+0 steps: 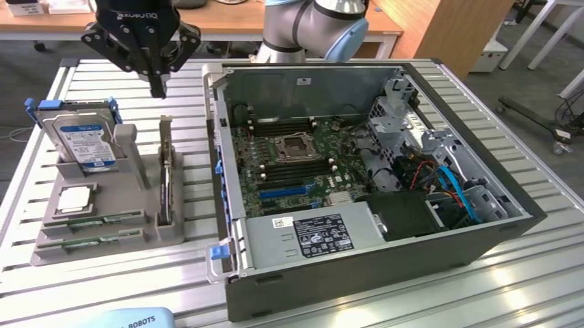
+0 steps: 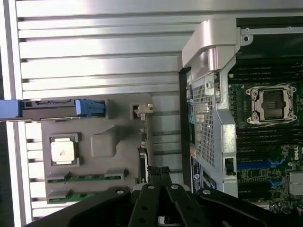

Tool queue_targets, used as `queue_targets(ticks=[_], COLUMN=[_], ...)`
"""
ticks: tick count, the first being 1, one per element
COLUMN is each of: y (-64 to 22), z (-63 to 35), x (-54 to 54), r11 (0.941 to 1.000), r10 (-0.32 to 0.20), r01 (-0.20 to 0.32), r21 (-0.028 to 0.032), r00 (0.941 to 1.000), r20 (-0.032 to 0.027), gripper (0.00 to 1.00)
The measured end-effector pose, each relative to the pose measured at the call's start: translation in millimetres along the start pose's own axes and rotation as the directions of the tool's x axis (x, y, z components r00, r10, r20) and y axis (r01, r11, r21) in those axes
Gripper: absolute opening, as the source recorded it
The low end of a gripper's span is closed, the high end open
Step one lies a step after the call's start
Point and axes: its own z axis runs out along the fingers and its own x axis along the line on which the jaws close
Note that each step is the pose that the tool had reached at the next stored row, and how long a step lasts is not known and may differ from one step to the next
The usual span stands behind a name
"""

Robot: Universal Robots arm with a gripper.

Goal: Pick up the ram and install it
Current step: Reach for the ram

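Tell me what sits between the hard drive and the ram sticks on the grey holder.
The square silver CPU chip lies there, between the hard drive and the two ram sticks, in both the exterior and wrist views.

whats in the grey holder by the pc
A hard drive standing upright, a silver CPU chip, two ram sticks lying flat, and a dark card on edge. The drive's base is hidden in its slot.

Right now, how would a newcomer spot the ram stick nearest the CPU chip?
Left of the open computer case in the exterior view sits a grey holder. Two long, narrow green sticks lie flat on it. The ram is the one beside the square silver CPU chip; the second stick lies one slot farther from it.
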Motion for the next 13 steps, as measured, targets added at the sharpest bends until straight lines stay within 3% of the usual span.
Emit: queue_targets(ticks=[13], y=[-2.1], z=[0.3], x=[34.7], r11=[1.0], r10=[0.001], r01=[-0.001], r21=[0.001], r00=[1.0], r20=[0.0001], gripper=[0.1])
